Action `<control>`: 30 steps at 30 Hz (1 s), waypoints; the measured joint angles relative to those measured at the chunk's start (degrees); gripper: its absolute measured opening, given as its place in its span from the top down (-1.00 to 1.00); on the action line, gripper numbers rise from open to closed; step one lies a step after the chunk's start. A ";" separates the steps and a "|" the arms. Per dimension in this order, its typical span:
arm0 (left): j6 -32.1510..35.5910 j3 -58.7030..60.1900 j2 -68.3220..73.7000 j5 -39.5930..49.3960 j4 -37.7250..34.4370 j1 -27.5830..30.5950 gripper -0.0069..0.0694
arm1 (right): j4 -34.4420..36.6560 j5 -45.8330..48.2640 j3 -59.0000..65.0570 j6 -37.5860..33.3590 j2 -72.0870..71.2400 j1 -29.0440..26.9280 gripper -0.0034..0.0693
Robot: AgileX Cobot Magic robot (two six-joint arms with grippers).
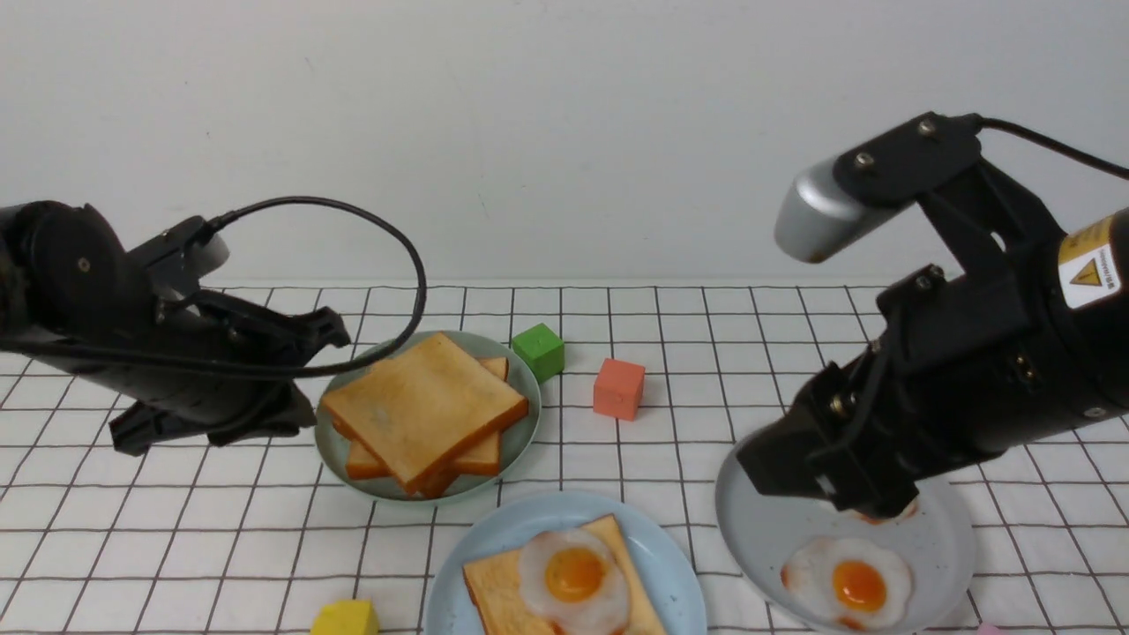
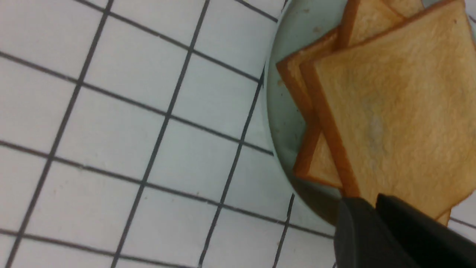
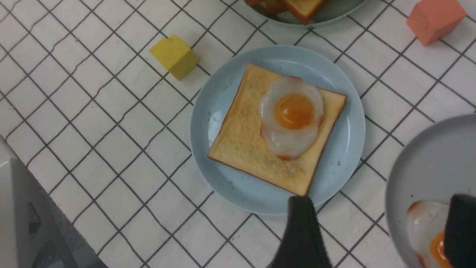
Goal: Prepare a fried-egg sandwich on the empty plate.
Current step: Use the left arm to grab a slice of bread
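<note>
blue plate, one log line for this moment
light-blue plate: toast slice with fried egg | top slice: not on | right gripper: open, empty

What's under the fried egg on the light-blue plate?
One toast slice, lying on the light-blue plate. The patch directly beneath the fried egg is covered, so I can't see it.

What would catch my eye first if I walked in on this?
Probably the glossy orange-yolked fried egg, lying on a toast slice on the light-blue plate, nearest the middle. Then the big black right arm, looming over the grey plate with more eggs. Behind and to the left, crisscrossed toast slices are stacked on a pale green plate.
</note>
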 joint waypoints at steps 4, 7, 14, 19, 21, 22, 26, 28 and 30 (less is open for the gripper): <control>4.90 -3.96 5.97 -0.70 -2.55 0.41 0.12 | -0.70 0.00 0.00 0.04 0.00 0.00 -0.46; 6.09 -6.48 8.75 -0.54 -2.84 0.41 -0.14 | -0.80 0.00 0.00 0.04 0.00 0.00 -0.46; 6.54 -11.38 14.63 1.69 -4.06 0.41 -0.38 | -1.20 0.19 0.00 0.04 0.00 0.00 -0.46; 6.56 -11.44 16.87 1.39 -5.31 0.41 -0.30 | -1.20 0.19 0.00 0.04 0.00 0.00 -0.46; 6.70 -11.60 17.22 0.91 -6.19 0.41 -0.17 | -1.25 0.23 0.00 0.04 0.00 0.00 -0.46; 6.98 -11.65 17.22 0.73 -6.34 0.41 -0.09 | -1.39 0.23 0.00 0.04 0.00 0.00 -0.46; 7.83 -11.65 17.22 -0.32 -6.60 0.41 0.31 | -1.94 0.23 0.00 0.04 0.00 0.00 -0.46; 7.86 -11.71 17.22 -0.59 -6.60 0.49 0.53 | -2.11 0.23 0.00 0.04 0.00 0.00 -0.46; 7.90 -11.80 17.22 -0.59 -6.60 0.49 0.67 | -2.29 0.23 0.00 0.04 0.00 0.00 -0.46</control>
